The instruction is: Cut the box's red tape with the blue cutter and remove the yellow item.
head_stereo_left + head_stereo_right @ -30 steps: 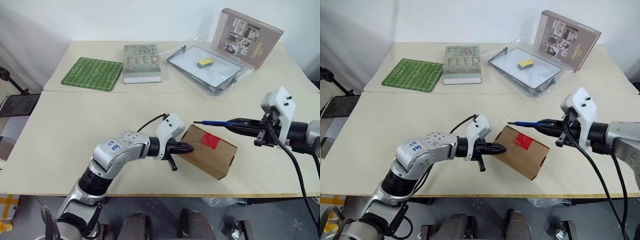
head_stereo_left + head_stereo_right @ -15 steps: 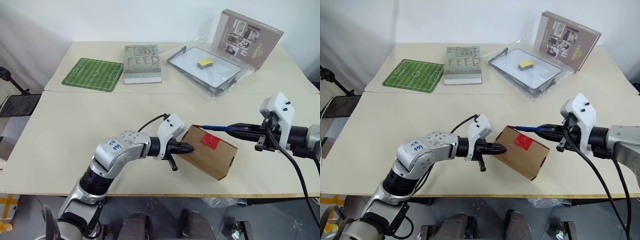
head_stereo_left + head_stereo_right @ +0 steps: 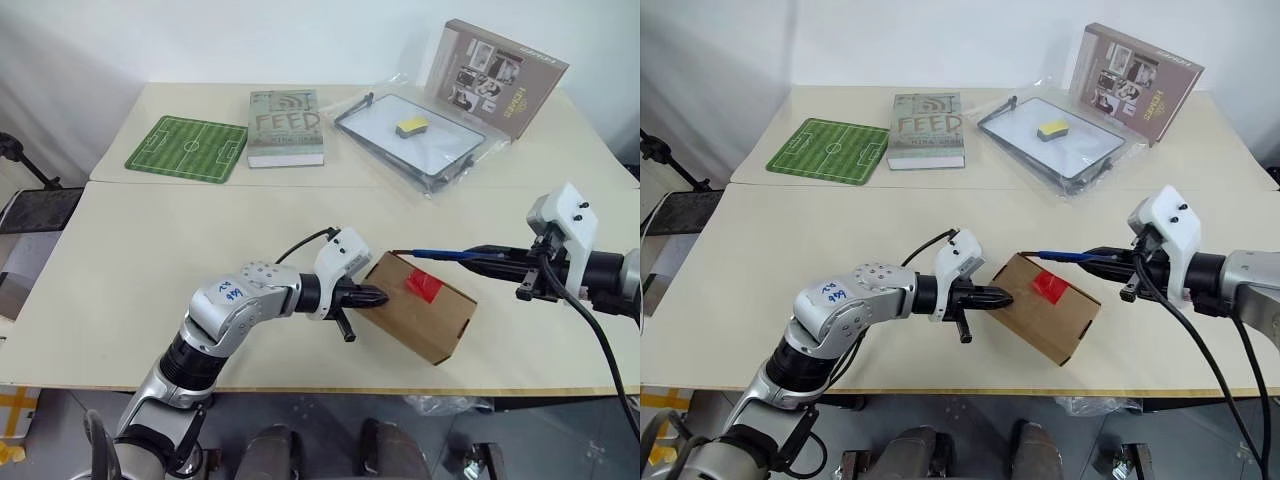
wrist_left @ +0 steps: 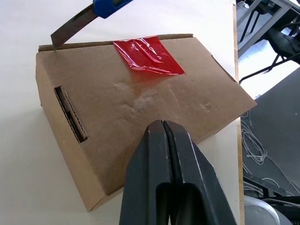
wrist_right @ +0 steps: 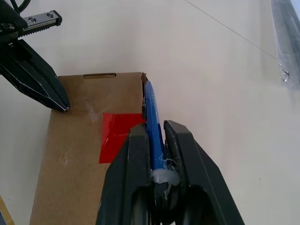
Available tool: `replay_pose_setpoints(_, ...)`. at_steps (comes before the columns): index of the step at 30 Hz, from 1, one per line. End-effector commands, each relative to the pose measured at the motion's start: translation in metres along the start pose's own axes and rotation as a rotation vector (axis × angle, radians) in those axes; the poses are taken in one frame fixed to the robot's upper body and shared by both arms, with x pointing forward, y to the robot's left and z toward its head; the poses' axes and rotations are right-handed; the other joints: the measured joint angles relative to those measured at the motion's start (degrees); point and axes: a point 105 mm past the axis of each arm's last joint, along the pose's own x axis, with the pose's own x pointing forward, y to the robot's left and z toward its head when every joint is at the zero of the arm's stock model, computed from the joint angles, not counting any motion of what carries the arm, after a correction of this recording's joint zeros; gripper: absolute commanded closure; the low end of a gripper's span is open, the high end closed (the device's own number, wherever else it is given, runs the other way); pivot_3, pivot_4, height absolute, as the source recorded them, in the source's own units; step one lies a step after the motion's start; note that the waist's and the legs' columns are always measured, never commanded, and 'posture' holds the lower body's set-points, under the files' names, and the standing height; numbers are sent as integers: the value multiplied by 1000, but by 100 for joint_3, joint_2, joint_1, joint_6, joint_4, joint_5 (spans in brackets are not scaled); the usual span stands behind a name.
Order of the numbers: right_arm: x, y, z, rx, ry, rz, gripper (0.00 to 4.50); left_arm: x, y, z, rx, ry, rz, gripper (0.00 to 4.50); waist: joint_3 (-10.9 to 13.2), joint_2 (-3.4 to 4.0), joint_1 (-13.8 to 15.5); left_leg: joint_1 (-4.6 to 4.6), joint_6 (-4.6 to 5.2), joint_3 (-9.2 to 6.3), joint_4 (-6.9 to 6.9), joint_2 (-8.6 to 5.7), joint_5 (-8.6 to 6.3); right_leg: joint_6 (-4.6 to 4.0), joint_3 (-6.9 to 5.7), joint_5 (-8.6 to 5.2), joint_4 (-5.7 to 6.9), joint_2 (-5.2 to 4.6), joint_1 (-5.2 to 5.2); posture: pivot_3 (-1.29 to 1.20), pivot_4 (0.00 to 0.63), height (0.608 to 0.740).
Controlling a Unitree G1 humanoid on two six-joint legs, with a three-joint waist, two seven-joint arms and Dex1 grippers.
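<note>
The box [image 3: 420, 305] sits near the table's [image 3: 150, 250] front edge, red tape [image 3: 423, 286] on top. L gripper [image 3: 378, 296] has its 2 fingers pressed together, tips against the box's left side. R gripper [image 3: 478, 257] is clamped on the blue cutter [image 3: 440, 254], blade tip at the box's far top edge, just beside the tape.

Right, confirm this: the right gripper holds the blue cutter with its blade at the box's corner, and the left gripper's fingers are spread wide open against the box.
Not quite. The left gripper is shut, its fingers pressed together against the box, as the left wrist view shows. The rest stands: the right gripper holds the blue cutter, blade at the box's corner.
</note>
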Motion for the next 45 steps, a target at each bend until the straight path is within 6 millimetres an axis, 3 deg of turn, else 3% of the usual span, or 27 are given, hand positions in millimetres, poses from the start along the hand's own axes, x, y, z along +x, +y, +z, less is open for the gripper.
replay_pose_setpoints(1, -9, -9, 5, -34, 12, -70, 4332, 1, 1, -4, 2, 23, 7, 4469, 0, 0, 0, 0, 0, 0, 0, 0, 0, 0, 0, 0, 0, 0, 0, 0, 150, 740)
replay_pose_setpoints(14, -11, -4, -3, -37, 73, -44, 4332, 1, 2, -6, -1, 28, 19, 4469, 0, 0, 7, 0, 0, 0, 1, -1, 0, 1, 0, 1, 0, -2, 1, 0, 150, 740)
replay_pose_setpoints(27, -16, 2, 7, -67, 181, 17, 4332, 4, 6, -10, -15, 43, 51, 4469, 0, -1, 17, -1, 2, -5, 3, -1, -1, 2, -3, 1, -5, -5, 5, 0, 150, 740)
replay_pose_setpoints(39, -22, 9, -7, -42, 302, 65, 4332, 5, 9, -12, -22, 46, 79, 4469, 0, 0, 40, 0, 3, -7, 3, -1, -2, 2, -3, 2, -7, -7, 7, 0, 150, 740)
replay_pose_setpoints(45, -16, 8, -7, -27, 307, 55, 4332, 9, 10, -11, -10, 53, 83, 4469, 0, -1, 37, 3, 3, -6, 5, 0, -2, 2, -2, 2, -6, -7, 8, 0, 150, 740)
